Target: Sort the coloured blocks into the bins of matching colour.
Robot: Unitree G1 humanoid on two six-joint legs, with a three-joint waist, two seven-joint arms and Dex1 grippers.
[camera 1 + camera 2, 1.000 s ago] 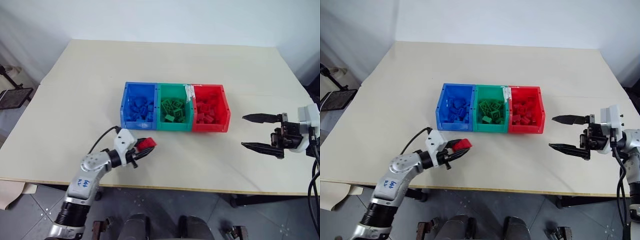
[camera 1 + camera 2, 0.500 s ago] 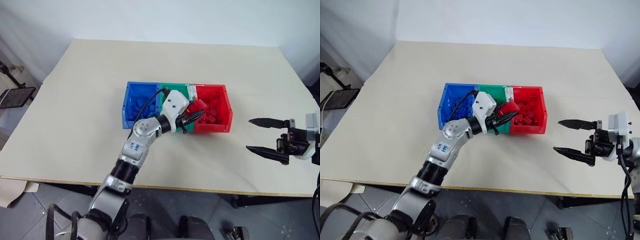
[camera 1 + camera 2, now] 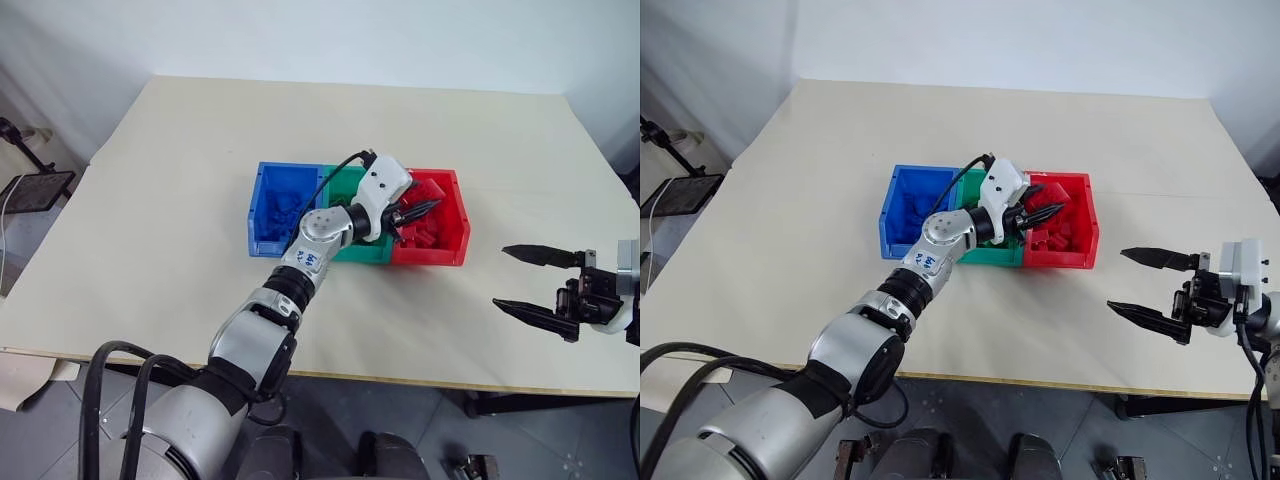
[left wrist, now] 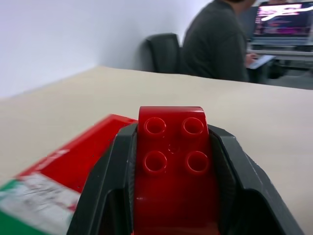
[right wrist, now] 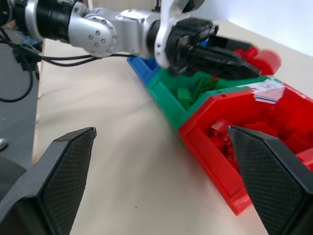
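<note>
I've got the left gripper [image 3: 425,208] clamped on a glossy red block [image 4: 172,161], 4 round studs up, held over the red bin [image 3: 458,225] at the right end of the 3 joined plastic bins. Right gripper [image 3: 520,279] hangs spread wide and empty over bare matte table [image 3: 180,180] near its front right edge, well apart from the bins.

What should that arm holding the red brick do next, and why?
Probably open its fingers and let go. The left gripper holds the red brick over the red bin, where other red bricks already lie, so releasing there should drop it into the matching colour.
</note>
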